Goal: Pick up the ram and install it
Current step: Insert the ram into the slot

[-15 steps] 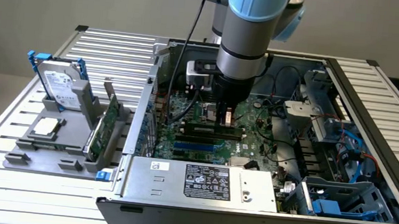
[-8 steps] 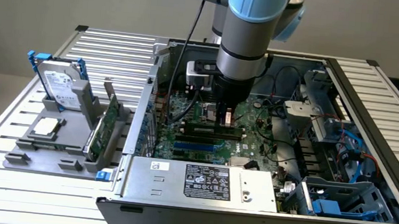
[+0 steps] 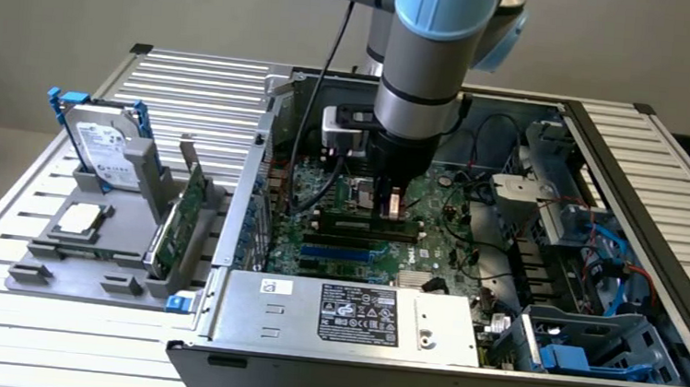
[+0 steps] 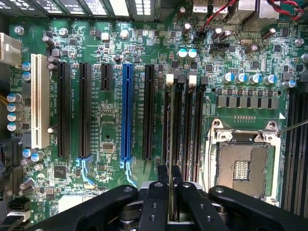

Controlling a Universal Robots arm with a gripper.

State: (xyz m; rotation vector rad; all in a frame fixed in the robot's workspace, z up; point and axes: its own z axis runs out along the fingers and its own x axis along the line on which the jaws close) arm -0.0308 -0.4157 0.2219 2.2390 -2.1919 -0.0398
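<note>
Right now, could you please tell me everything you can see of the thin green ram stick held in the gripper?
The thin green ram stick appears edge-on in the wrist view as a narrow sliver, so its chips cannot be made out. The black gripper is shut on it, one finger against each face. It stands on edge, lined up lengthwise with the long black memory slots beside the silver processor socket. I cannot tell whether it is seated.

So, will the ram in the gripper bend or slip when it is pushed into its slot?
Probably stiff along its length: the ram shows as one straight thin edge. Likely light, so the gripper should hold it, though such a thin board may crack if pushed tilted.
</note>
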